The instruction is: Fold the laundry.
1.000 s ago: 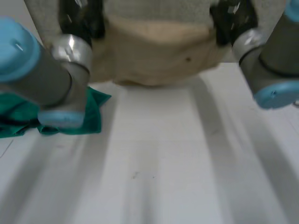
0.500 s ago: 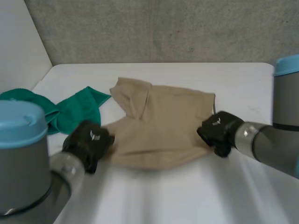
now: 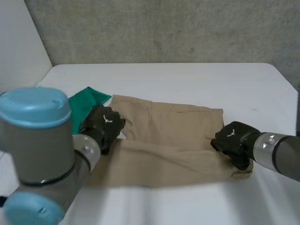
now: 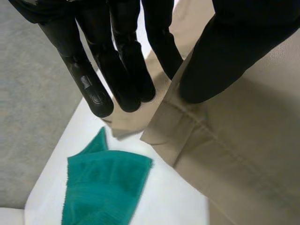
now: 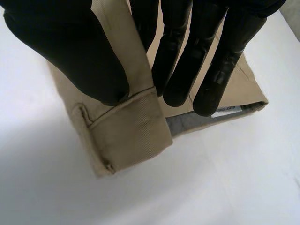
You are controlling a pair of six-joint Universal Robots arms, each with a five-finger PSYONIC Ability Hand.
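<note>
The tan garment (image 3: 168, 140), judged soft and light, is pinched between thumb and fingers at both ends: left hand (image 3: 103, 125) on a hem, right hand (image 3: 233, 140) on the stiffer band.

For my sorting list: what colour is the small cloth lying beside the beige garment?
The cloth is plain green, clearest in the left wrist view.

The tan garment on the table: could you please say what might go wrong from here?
The right hand pinches the tan twill garment only by its waistband edge, so it might slip free. The crumpled green cloth lies beside the left hand and could get caught in a fold.
</note>
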